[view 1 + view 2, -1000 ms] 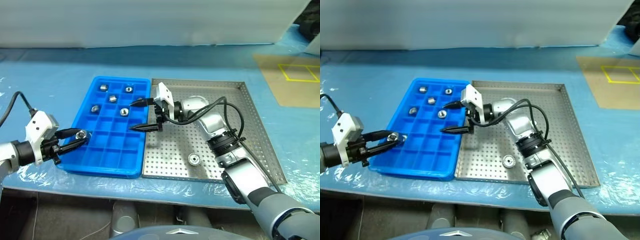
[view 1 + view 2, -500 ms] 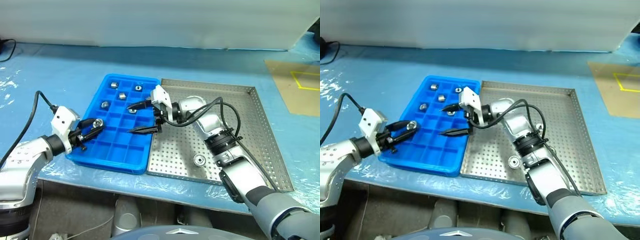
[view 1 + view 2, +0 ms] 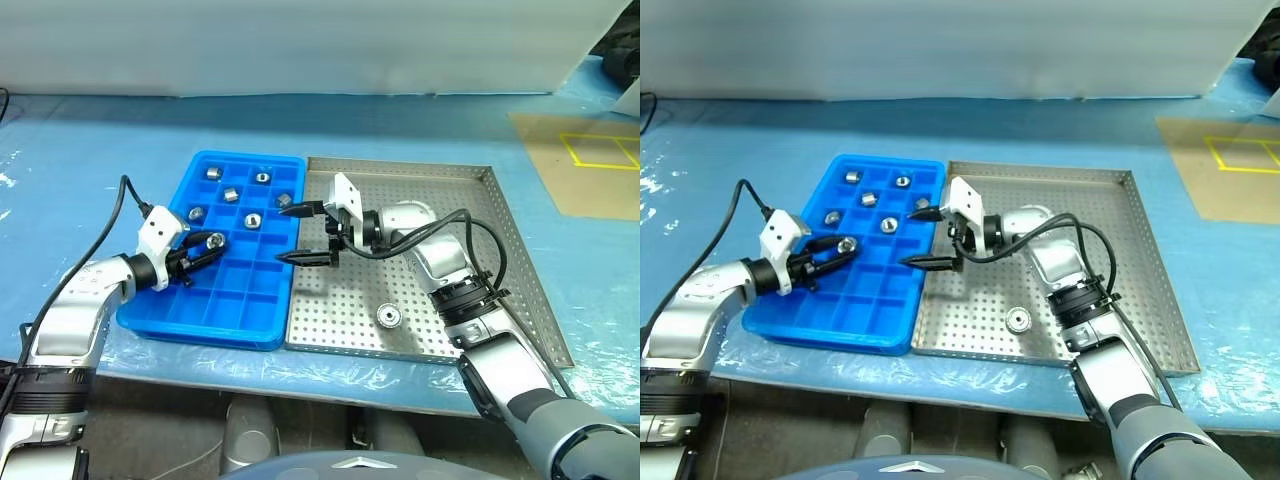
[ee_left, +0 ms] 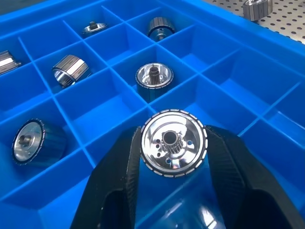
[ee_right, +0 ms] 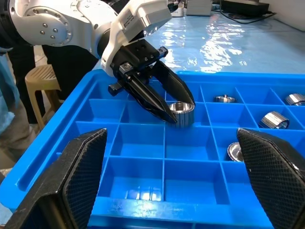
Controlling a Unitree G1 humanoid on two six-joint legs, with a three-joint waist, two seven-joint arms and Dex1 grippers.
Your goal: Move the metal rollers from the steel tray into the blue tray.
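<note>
Partly hidden: roller (image 4: 173, 142) between left pincer (image 4: 172, 157) fingers.

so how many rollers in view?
9 rollers. Six in blue tray compartments, one gripped by the left end effector, two on the steel tray; the right arm may hide more.

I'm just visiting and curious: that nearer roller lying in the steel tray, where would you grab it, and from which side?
Grip the roller across its round outer wall, coming straight down from above. It seems to lie flat on the steel tray, hole facing up, so the curved sides are free all round and nothing stands beside it. The open right tool looks wide enough to straddle it.
</note>
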